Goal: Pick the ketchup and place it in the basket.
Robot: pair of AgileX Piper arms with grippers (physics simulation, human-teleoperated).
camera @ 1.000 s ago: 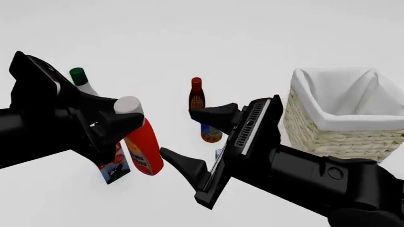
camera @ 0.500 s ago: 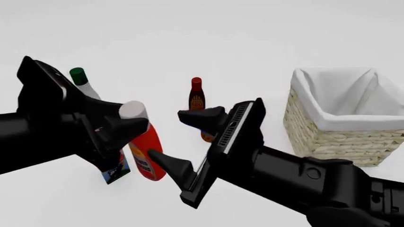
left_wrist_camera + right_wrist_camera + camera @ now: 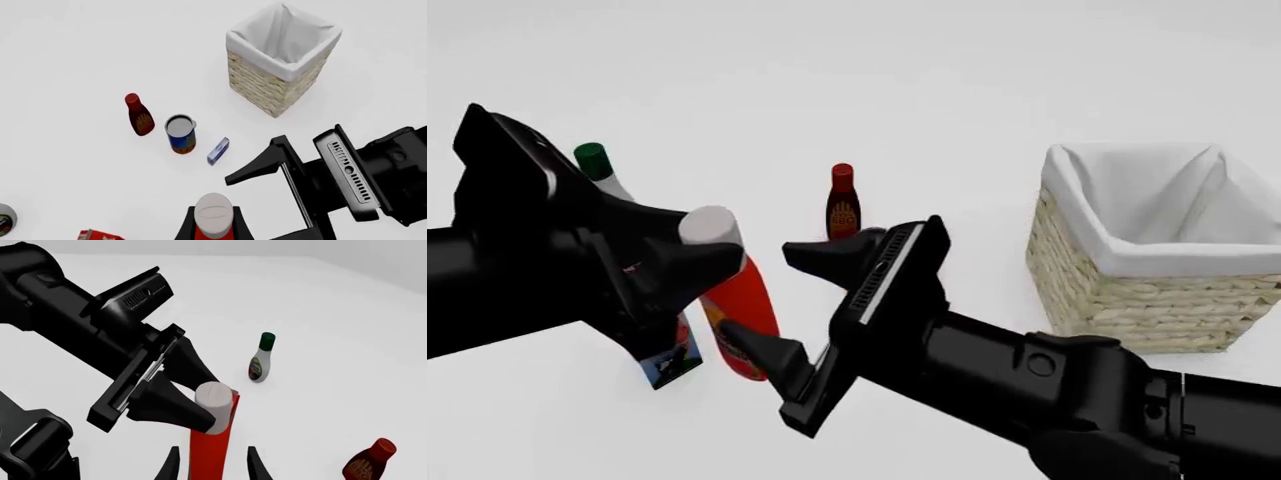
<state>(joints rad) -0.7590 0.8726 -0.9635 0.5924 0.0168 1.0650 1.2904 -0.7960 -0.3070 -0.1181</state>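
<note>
Handover in progress, by the look of it. Left gripper [image 3: 701, 262] was clamped on the ketchup [image 3: 742, 312] just under its white cap, holding the bottle tilted at centre-left of the front view, above the table by the look of it. Right gripper [image 3: 785, 300] was spread wide, one finger above and one below the red body; the right wrist view showed the bottle running up between its fingertips, not yet pinched. Judgement: right should close on the mid-body, clear of the left fingers [image 3: 170, 410] near the cap, and left should let go only once that grip is firm, or the bottle drops onto the carton [image 3: 671, 362] below. Basket [image 3: 1121, 290] sat at the right edge of the front view, well apart, liner open upward. Green-capped white bottle [image 3: 598, 170] and dark sauce bottle [image 3: 842, 203] stood behind, clear of the transfer path. A can [image 3: 181, 133] and a small blue box [image 3: 218, 150] showed mid-frame in the left wrist view.
</note>
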